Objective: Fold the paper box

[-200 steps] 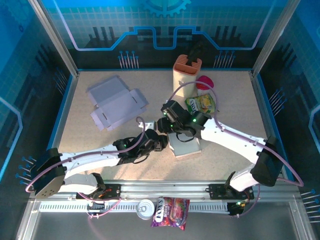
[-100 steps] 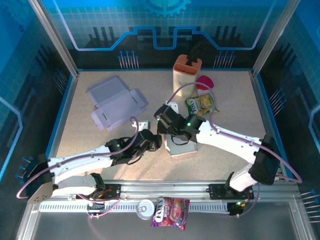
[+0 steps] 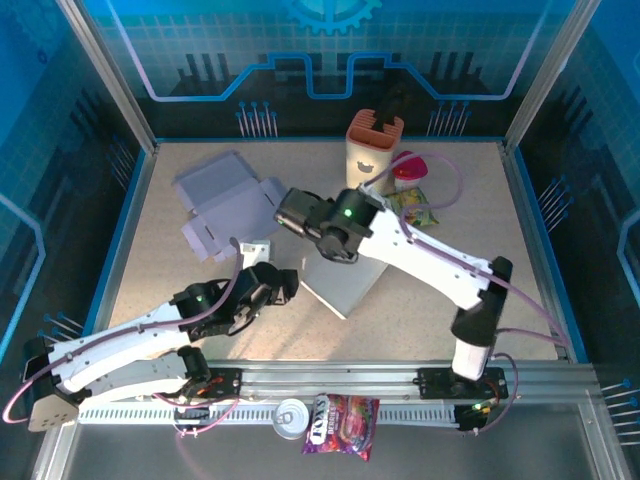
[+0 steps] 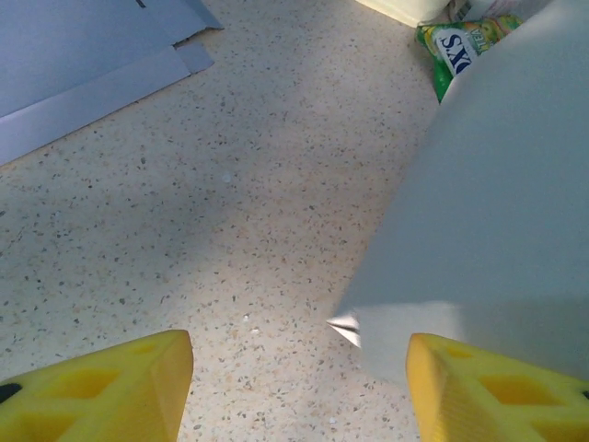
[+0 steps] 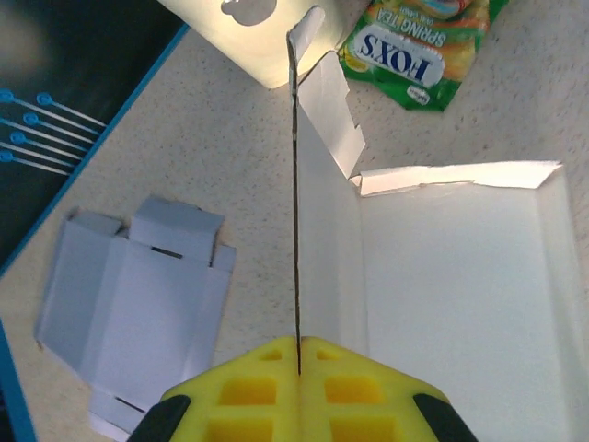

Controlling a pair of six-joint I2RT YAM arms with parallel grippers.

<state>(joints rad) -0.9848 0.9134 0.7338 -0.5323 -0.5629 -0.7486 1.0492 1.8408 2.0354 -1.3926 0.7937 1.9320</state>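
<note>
Two paper boxes: part-folded box (image 3: 345, 288), flat blank (image 3: 225, 205). Two snack packets: green packet (image 3: 416, 206), purple packet (image 3: 341, 412). One tin (image 3: 292, 417). One cream holder (image 3: 371, 152). One pink item (image 3: 410, 165).

The white paper box (image 3: 345, 285) lies half-formed near the middle of the tabletop, a little toward the near edge. It is an open, shallow tray with its pale inside facing up. One long side wall stands upright, pinched edge-on in the right gripper (image 5: 299, 348), its end tab loose.

We note: paper box (image 5: 451, 276) matt card, smooth; surface (image 4: 230, 212) speckled, matt, grainy; Fox's packet (image 5: 414, 41) glossy plastic film; right gripper (image 5: 297, 350) fingers matt plastic.
</note>
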